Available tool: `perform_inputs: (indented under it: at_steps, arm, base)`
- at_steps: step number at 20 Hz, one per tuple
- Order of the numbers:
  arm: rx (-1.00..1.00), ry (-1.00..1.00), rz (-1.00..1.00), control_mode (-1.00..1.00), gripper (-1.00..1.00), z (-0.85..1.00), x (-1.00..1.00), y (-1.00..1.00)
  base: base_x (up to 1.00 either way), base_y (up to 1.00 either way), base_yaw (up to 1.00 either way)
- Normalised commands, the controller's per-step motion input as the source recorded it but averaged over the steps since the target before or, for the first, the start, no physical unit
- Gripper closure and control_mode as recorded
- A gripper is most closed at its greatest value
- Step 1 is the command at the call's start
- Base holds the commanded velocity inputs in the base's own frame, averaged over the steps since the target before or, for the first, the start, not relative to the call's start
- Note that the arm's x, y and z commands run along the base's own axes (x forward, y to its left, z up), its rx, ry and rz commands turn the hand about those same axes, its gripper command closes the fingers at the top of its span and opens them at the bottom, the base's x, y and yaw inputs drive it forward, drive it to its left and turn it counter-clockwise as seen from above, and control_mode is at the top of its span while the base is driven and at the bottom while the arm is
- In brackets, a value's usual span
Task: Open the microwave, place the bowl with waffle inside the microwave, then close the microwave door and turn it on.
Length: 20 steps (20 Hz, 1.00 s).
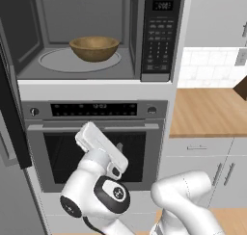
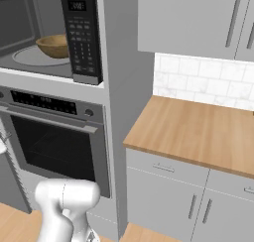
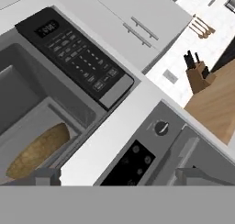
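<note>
The bowl (image 1: 94, 48) sits on the turntable (image 1: 58, 61) inside the microwave (image 1: 159, 36); our gripper (image 3: 117, 175) is open and empty. The door (image 1: 9, 109) stands swung out left: stiff, hinged, probably light. We judge its outer edge the place to push.

Showing brown wood grain on the bowl (image 1: 94, 48) at upper centre, sitting against the grey cavity of the black and steel microwave (image 1: 91, 34). Wearing black glass and steel below, the oven (image 1: 94, 142); glowing warm tan at right, the countertop (image 2: 193, 129), backed by white tiles (image 2: 208, 82).
</note>
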Motion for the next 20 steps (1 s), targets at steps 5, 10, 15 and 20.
perform_inputs:
  at_steps: [5, 10, 15, 20]
  arm:
    - [-0.15, -0.11, -0.02, -1.0, -1.0, -0.35, -0.02, 0.65]
    - [-0.1, -0.11, -0.02, -1.0, -1.0, -0.26, -0.04, 0.63]
    - [-0.09, -0.09, -0.02, -1.0, -1.0, -0.12, -0.11, 0.54]
    - [-0.05, -0.12, -0.04, -1.0, 1.0, 0.0, -0.16, 0.42]
  base:
    - [0.0, 0.0, 0.0]
    - [0.0, 0.0, 0.0]
    - [0.0, 0.0, 0.0]
    - [0.0, 0.0, 0.0]
